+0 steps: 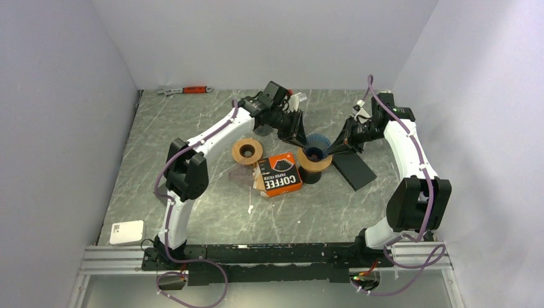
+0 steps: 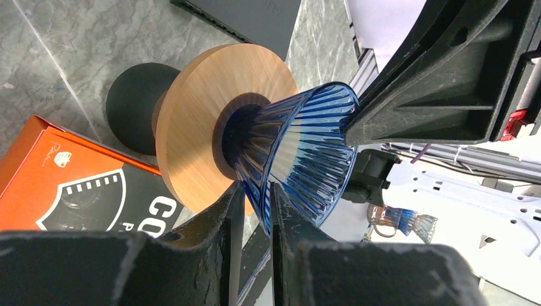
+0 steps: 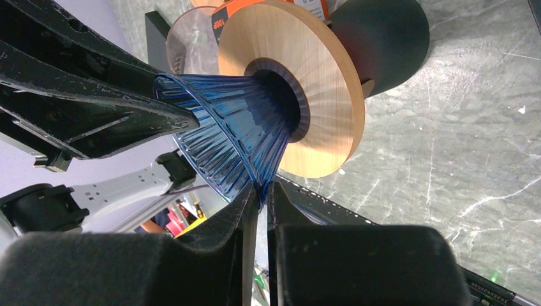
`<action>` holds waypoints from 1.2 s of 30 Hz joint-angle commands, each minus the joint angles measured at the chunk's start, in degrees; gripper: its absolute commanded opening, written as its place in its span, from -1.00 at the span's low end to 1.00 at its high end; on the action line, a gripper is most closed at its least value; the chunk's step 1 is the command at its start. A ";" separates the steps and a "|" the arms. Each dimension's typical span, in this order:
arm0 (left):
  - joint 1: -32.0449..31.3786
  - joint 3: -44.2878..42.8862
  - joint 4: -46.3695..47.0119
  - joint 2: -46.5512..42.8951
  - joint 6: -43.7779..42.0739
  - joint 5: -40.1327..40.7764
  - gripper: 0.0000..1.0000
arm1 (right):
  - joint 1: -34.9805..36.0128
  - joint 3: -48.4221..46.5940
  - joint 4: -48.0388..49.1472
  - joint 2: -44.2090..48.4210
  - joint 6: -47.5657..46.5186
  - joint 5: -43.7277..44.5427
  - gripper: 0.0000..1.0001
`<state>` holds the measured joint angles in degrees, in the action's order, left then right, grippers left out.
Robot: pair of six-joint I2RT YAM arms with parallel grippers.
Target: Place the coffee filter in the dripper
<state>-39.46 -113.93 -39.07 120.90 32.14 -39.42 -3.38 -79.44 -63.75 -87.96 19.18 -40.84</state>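
Left end effector is clenched on the rim of the upright dripper (image 2: pixel 293 146), the right end effector straddles the opposite rim, opening, and no loose filter shows, the filter box (image 1: pixel 280 174) lying beside the left one, nearer that arm.

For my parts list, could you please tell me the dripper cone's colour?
The dripper cone is translucent blue; left wrist view shows it best.

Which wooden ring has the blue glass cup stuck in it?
The wooden ring on the black stand, right of the orange coffee box, holds the blue dripper. The other ring, left of the box, is empty.
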 commanded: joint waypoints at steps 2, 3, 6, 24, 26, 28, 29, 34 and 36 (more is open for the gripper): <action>-0.25 -2.45 -3.83 1.16 -1.97 0.98 -0.67 | -0.56 0.54 -0.96 -1.39 -0.65 5.22 -0.74; -0.25 -2.24 -3.78 1.19 -1.87 0.85 -0.67 | -0.58 0.66 -1.21 -1.37 -0.86 5.55 -0.74; -0.25 -1.86 -3.39 0.97 -1.72 0.82 -0.67 | -0.54 0.86 -1.70 -1.17 -1.16 6.29 -0.74; 0.08 -9.08 -1.84 -0.66 -1.38 2.93 0.61 | -0.58 -10.45 -1.81 -1.07 1.16 3.84 -0.22; 0.43 -9.57 -1.06 -1.54 -1.22 3.20 0.66 | -0.58 -11.60 -1.13 -0.45 1.76 3.71 -0.03; 0.71 -9.22 -0.33 -3.45 -1.12 4.39 0.70 | -0.58 -12.75 -0.76 -0.08 1.83 3.71 0.11; 1.02 -8.79 -0.11 -4.65 -1.16 5.43 0.71 | -0.58 -13.22 -0.44 0.15 1.83 3.83 0.17; 2.07 -2.57 1.03 -13.09 -1.78 15.38 0.78 | -0.58 -13.91 1.56 2.77 1.74 6.63 0.38; 2.48 1.69 1.10 -16.94 -2.05 21.10 0.84 | -0.58 -13.50 2.86 4.25 1.86 8.28 0.43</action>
<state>-37.98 -116.38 -40.36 114.76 30.96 -28.91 -3.73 -90.89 -64.42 -88.25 20.62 -35.97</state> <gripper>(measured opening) 0.900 0.688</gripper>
